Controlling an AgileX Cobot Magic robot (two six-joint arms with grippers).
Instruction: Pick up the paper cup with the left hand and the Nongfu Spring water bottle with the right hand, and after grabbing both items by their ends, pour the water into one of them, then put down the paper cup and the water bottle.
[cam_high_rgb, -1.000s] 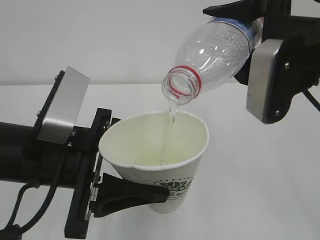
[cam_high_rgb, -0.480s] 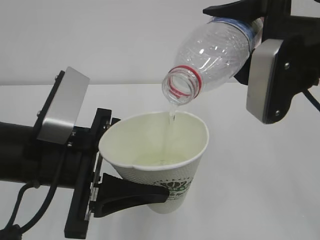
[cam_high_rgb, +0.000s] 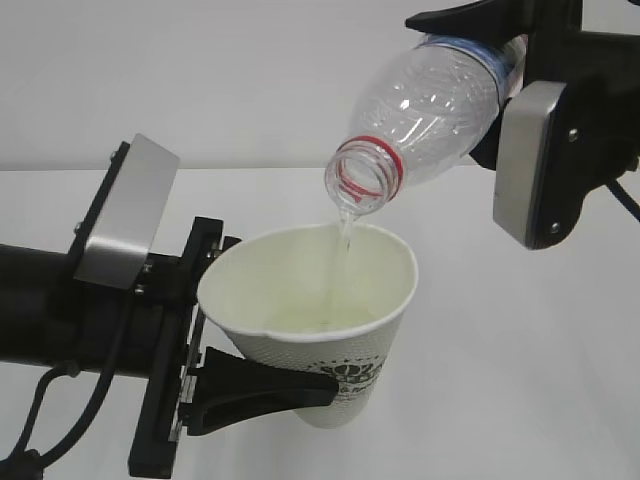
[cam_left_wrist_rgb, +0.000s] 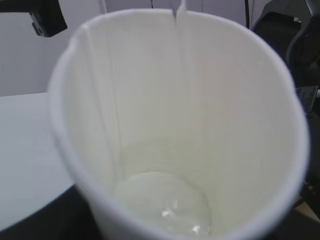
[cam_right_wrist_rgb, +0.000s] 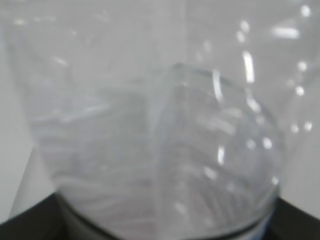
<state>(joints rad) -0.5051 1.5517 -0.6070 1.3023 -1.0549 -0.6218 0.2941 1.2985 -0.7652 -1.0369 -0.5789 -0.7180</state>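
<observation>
The white paper cup (cam_high_rgb: 325, 345) is held above the table, tilted a little to the left, with my left gripper (cam_high_rgb: 272, 322) shut on its lower wall. One black finger (cam_high_rgb: 265, 390) shows in front of it. Up and to the right, my right gripper (cam_high_rgb: 497, 65) is shut on the base end of the Nongfu Spring water bottle (cam_high_rgb: 425, 105), which tips mouth-down over the cup. A thin stream of water (cam_high_rgb: 343, 228) falls from the red-ringed neck into the cup. A shallow pool of water (cam_left_wrist_rgb: 165, 205) lies at the cup's (cam_left_wrist_rgb: 210, 100) bottom. The clear bottle (cam_right_wrist_rgb: 150, 125) fills the right wrist view.
The white table (cam_high_rgb: 520, 380) runs under both arms to a pale wall behind. The left arm's black body and metal bracket (cam_high_rgb: 125, 215) lie to the left of the cup. The right wrist's grey housing (cam_high_rgb: 535, 165) hangs at the right.
The bottle's mouth has stayed in the same place. The thin stream keeps running into the cup, and both arms hold their places.
</observation>
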